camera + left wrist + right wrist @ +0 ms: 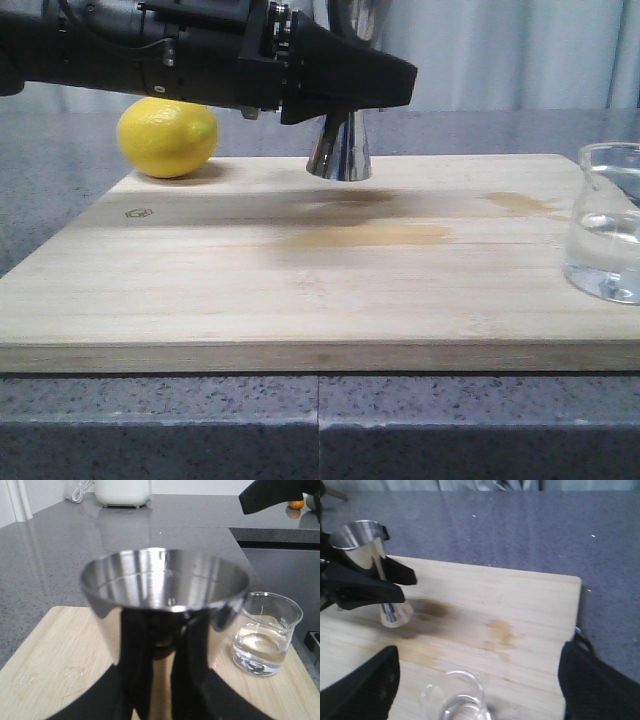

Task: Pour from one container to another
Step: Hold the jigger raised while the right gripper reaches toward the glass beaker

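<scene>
My left gripper (350, 95) reaches in from the left and is shut on the steel jigger (340, 150) at its narrow waist. In the left wrist view the jigger's open cup (165, 580) fills the middle above the gripper (162, 640). It leans a little in the right wrist view (367, 550), its foot close over the wooden board (300, 290). The glass beaker (605, 225) stands on the board's right end with clear liquid in its bottom (265, 637). My right gripper (477, 685) is open, its fingers still short of the beaker (457, 697), not touching it.
A yellow lemon (167, 137) sits at the board's back left corner. Damp brown stains (380, 235) mark the middle of the board. Grey stone counter surrounds the board. A white appliance (123, 492) stands far back on the counter.
</scene>
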Controlling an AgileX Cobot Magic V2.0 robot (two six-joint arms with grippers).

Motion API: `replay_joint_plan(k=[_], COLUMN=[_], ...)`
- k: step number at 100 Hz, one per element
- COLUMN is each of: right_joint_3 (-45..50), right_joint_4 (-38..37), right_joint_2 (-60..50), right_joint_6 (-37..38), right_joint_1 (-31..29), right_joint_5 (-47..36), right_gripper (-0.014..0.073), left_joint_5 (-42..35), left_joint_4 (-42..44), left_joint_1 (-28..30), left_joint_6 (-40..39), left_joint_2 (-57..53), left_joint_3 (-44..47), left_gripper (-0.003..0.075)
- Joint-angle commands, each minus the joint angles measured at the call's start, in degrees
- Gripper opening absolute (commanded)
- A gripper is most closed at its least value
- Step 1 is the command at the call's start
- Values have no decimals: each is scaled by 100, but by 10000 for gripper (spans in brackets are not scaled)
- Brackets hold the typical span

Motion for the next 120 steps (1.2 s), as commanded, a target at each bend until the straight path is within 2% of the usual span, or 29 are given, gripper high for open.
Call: replay_joint_plan(k=[1,16,31,43,60,92,120], right_joint_3=[92,455,910,1274,1530,1753,2298], right_joint_4=[-279,-518,-616,-734,-799,-1571,-1571], right_joint_2=[-2,-16,-184,-327,-352,-352,-325], right_joint_6=[270,270,298,654,819,1058,1058], right_joint_1=[400,697,697,697,793,1720,1734], right_joint_5=[-936,-1071,-1877,-2454,-2773,-3327,-4031], right_gripper=[584,584,584,584,584,584,584], left_joint_5=[455,446,446,446,446,446,446], left_joint_4=[-494,-494,-494,-494,-494,-494,-494], left_joint_1=[-44,-44,-44,-44,-44,-44,-44], left_joint_6=[-2,-2,-2,-2,-2,-2,-2], left_joint_2=[-260,-260,-260,-260,-260,-260,-260], left_joint_3=[-174,-174,-174,-174,-174,-174,-174], left_gripper=[103,103,103,103,103,103,103])
